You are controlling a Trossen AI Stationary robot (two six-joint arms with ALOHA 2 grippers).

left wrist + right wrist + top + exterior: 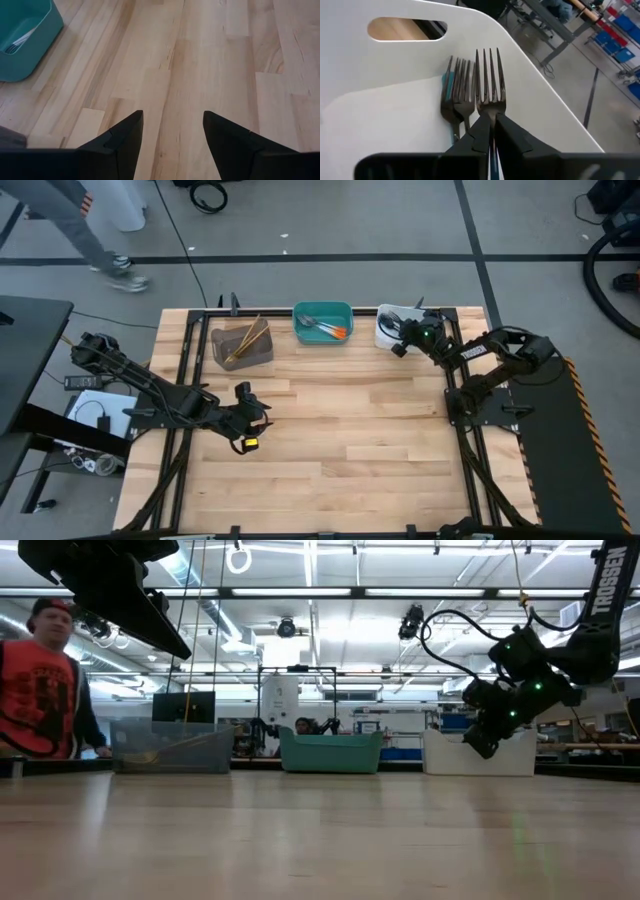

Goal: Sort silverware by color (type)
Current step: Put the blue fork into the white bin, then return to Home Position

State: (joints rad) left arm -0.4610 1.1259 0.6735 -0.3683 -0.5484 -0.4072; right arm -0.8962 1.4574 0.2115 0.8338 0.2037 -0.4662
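**A:** From overhead, your right gripper (400,340) is sitting over the white bin (384,330) at the table's far edge, toward the right corner. The teal bin (322,323) is mid far edge with orange-handled pieces (338,332) in it, and the grey bin (241,345) to its left holds the gold ones (246,340). Your left gripper (248,420) hangs over bare wood near the left edge.

**B:** And from table level?

**A:** All three bins line up along the far edge, right gripper (480,743) just in front of the white bin (478,752). There's a person (45,690) behind the table on the left.

**B:** Left wrist?

**A:** Jaws half open, nothing between them, just planks, with the teal bin's (25,40) corner showing.

**B:** Right wrist?

**A:** Your fingers (482,135) are pinched around the neck of a dark fork (489,80), inside the white bin (395,115). More dark forks (457,95) lie just beside it on the bin floor.
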